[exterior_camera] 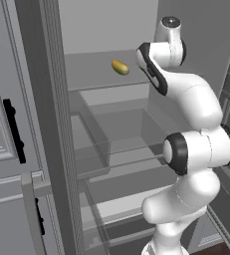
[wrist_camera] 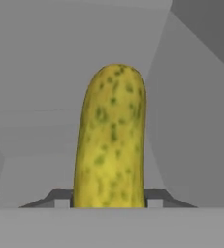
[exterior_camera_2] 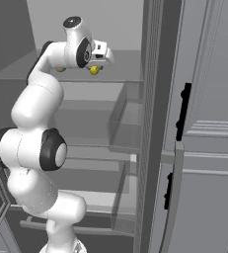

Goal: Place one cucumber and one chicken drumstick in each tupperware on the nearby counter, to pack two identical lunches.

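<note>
Between the two dark fingertips of the hand, a yellow-green speckled cucumber stands lengthwise away from the camera, its near end flanked on both sides by the tips, which are closed against it. Seen from the left base, the cucumber lies on the upper shelf of the open fridge. From the right base, the hand reaches over that same shelf. Below it, clear drawers sit on lower shelves. Grey cabinet doors with black handles stand on either side.
</note>
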